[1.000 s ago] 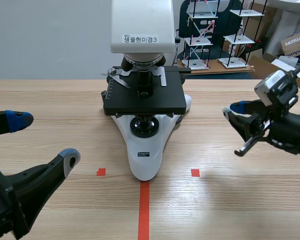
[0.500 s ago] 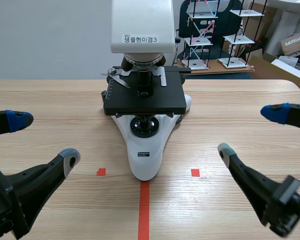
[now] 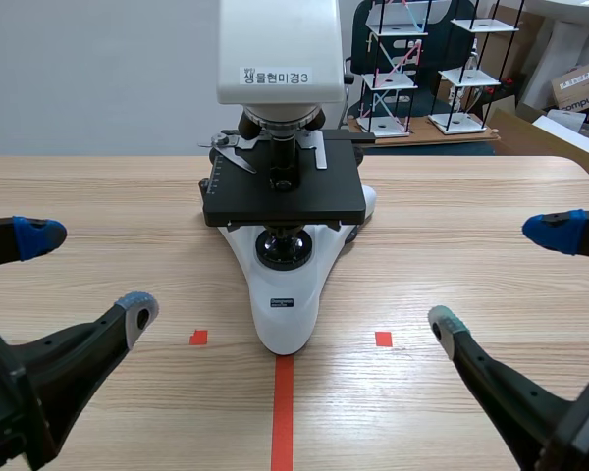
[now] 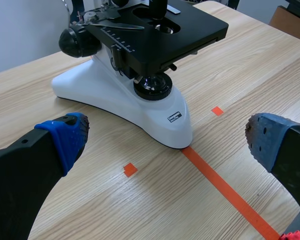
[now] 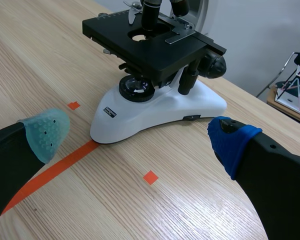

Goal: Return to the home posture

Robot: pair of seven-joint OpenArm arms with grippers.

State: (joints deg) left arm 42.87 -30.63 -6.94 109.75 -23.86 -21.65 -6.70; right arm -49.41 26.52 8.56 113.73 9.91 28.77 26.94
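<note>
White microscope stands between the left gripper and right gripper, both spread wide.

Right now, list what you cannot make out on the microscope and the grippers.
Top of the microscope: cut off by the scene view's upper edge; both wrist views end just above its stage.
Base label: too small to read in any view.
Arms behind the left gripper and right gripper: cut off by the scene view's edges.
</note>
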